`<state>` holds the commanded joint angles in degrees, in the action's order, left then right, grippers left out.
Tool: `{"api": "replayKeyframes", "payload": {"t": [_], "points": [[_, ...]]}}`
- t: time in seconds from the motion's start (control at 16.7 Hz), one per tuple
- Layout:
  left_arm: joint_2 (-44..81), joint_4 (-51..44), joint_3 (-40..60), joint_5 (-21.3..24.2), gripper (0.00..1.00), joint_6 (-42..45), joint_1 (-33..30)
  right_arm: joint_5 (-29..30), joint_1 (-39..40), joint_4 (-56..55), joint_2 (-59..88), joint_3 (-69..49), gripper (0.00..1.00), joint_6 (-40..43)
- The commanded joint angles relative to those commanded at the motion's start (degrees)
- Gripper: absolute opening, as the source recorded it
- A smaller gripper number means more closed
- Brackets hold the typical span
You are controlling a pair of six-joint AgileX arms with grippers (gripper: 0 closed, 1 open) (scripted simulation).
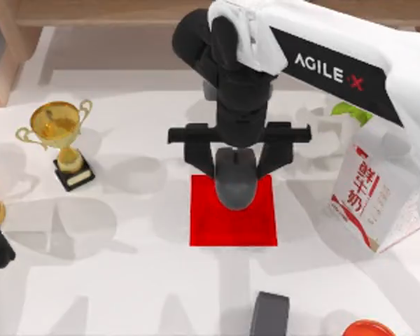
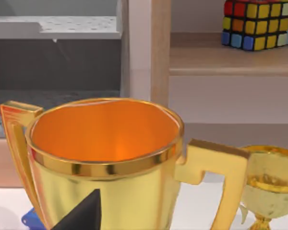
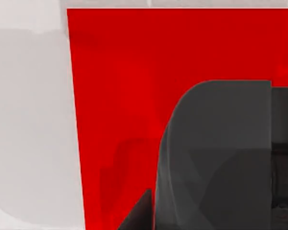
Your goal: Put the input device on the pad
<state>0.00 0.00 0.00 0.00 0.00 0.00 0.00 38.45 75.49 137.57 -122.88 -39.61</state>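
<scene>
Table layout as I see it from above: the pad (image 1: 232, 222) lies mid-table (image 1: 140, 294); the input device (image 1: 235, 180) sits over its far edge, between my right gripper's (image 1: 235, 162) fingers. Trophy (image 1: 61, 140) near the left edge. Milk carton (image 1: 373, 192) near the right edge. Boxy object (image 1: 269, 315) at the near edge, right of centre.

The dark grey oval input device (image 1: 234, 183) sits over the far edge of the flat red pad (image 1: 232, 222).
</scene>
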Motion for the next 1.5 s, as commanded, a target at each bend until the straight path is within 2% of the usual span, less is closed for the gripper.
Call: {"api": "replayKeyframes", "payload": {"t": [1.02,1.5], "points": [[0.00,0.00,0.00,0.00,1.00,0.00,0.00,0.10,0.50,-7.63,0.52,7.10,0.00,-0.16],[0.00,0.00,0.00,0.00,1.00,0.00,0.00,0.10,0.50,-7.63,0.52,7.10,0.60,-0.16]]}}
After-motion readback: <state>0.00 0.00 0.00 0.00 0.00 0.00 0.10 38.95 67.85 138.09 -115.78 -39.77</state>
